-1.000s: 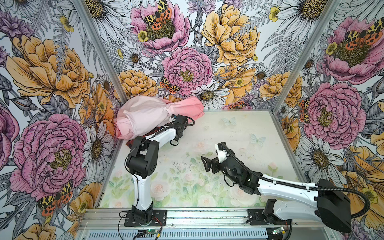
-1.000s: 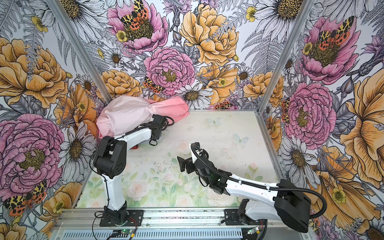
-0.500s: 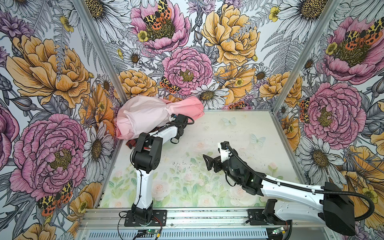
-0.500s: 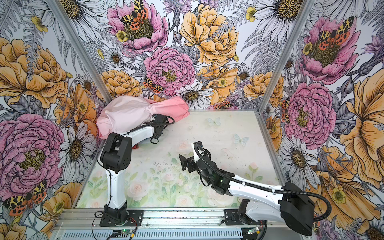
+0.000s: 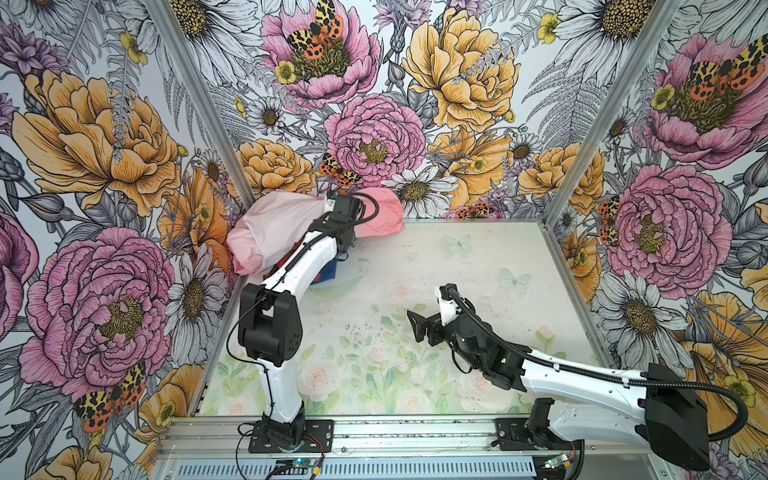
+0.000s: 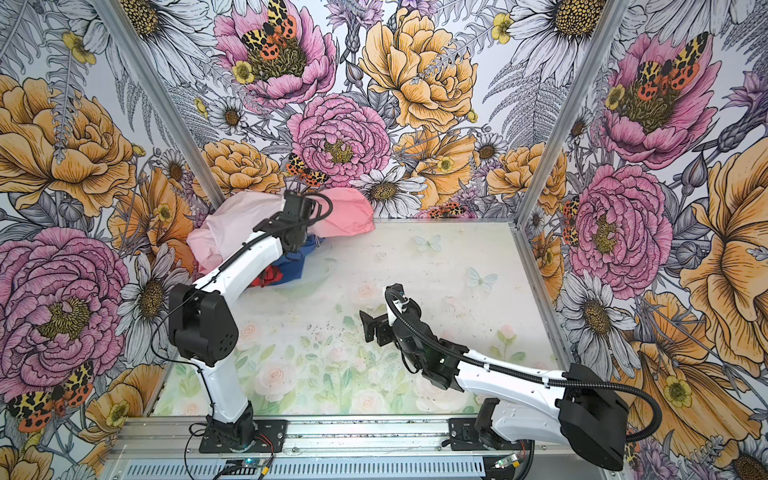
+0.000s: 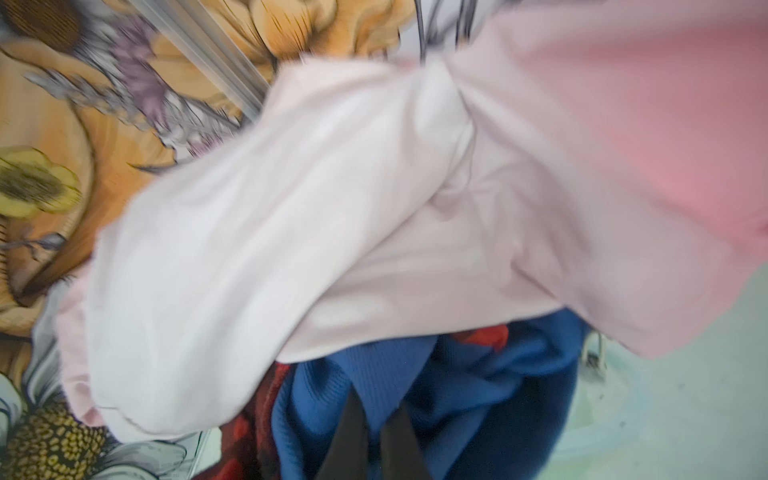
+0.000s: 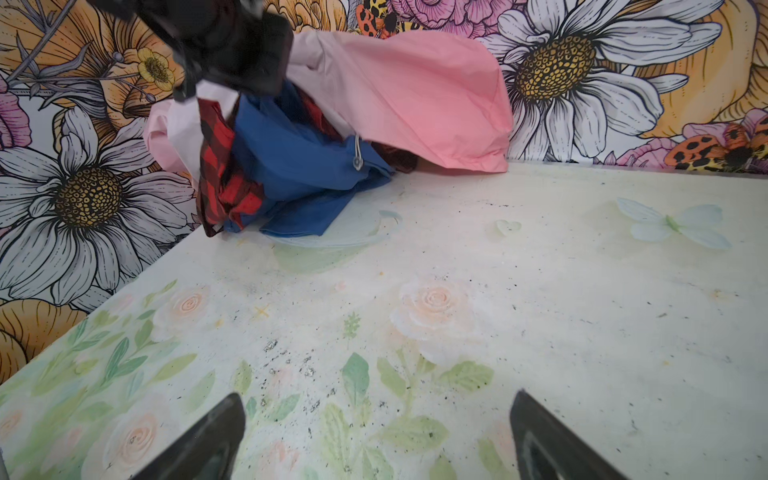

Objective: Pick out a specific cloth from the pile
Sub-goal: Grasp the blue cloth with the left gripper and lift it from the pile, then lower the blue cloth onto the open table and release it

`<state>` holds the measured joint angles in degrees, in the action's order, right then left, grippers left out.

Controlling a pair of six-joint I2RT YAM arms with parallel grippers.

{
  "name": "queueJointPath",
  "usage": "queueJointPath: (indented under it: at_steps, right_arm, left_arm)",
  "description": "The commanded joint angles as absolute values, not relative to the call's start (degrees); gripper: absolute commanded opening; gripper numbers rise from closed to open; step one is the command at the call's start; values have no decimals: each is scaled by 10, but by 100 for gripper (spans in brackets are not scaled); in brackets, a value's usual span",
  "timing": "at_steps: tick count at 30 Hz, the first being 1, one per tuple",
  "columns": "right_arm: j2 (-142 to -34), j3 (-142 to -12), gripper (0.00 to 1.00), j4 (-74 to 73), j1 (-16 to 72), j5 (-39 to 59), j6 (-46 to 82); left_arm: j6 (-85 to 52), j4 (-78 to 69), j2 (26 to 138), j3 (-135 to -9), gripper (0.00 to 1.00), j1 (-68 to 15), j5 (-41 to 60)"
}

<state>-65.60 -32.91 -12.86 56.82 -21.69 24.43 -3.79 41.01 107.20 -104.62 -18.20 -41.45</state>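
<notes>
**Desk:** What do the top views give you?

**Me:** In both top views my left arm (image 5: 307, 266) reaches into the pile (image 5: 266, 237). The blue cloth (image 6: 293, 259) peeks out under the pink sheet (image 6: 353, 212), beside the checked cloth (image 6: 269, 276). My right gripper (image 5: 417, 328) hangs well apart from the pink sheet.

**Desk:** Left wrist?

**Me:** My left gripper (image 7: 376, 411) is pinched tight on a fold of blue cloth, just under the pink sheet's edge.

**Desk:** Right wrist?

**Me:** Its fingers stand wide, with nothing between them.

**Desk:** So?

**Me:** I judge the grasp made. Next I'd draw back slowly from the pink sheet, watching that neither it nor the checked cloth rides along.
</notes>
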Motion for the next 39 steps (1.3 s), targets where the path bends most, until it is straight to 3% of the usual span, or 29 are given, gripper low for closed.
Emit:
queueJointPath:
  at_steps: [1,4,6,7,9,10,12,17,19,24,27,29,30,32,37,39]
  right_arm:
    - [-635,-343,99,-120,569,-237,234]
    - [-609,-330,99,-115,569,-235,245]
    - [-585,-313,100,-109,569,-240,257]
    - [-574,-304,100,-108,570,-244,263]
    - [-545,-282,99,-105,570,-260,278]
    - [-530,-274,100,-99,570,-270,284]
    - [-488,-258,99,-68,571,-300,304]
    - [-343,-224,100,52,571,-347,337]
    - [-278,-214,99,99,572,-349,344]
    - [-125,-190,99,200,572,-353,372]
    - [-84,-184,99,230,572,-356,376]
    - [-86,-182,99,232,571,-363,375]
    - [-96,-185,99,232,572,-370,375]
    - [-125,-197,98,232,571,-381,368]
    - [-266,-258,99,235,567,-395,365]
    - [-362,-294,99,242,562,-393,375]
  left_arm:
    - [28,338,1003,-1257,0,-193,-399]
    - [71,335,1072,-1519,0,-219,-297]
    - [83,307,1114,-1678,0,-261,-163]
    - [76,265,1099,-1675,0,-282,-89]
    - [43,114,1019,-1546,0,-340,68]
    - [47,68,994,-1494,0,-376,75]
    - [52,75,1008,-1505,0,-420,95]
    - [-48,193,1111,-1551,0,-412,143]
    - [-72,225,1126,-1505,0,-417,192]
    - [-67,267,1131,-1312,0,-450,204]
    - [-72,273,1128,-1201,0,-457,165]
    - [-57,273,1131,-1151,10,-459,121]
    - [-48,272,1131,-1132,21,-459,95]
    - [-37,271,1123,-1101,51,-457,47]
    - [-28,237,997,-988,79,-452,-42]
    - [-46,257,919,-931,98,-452,-68]
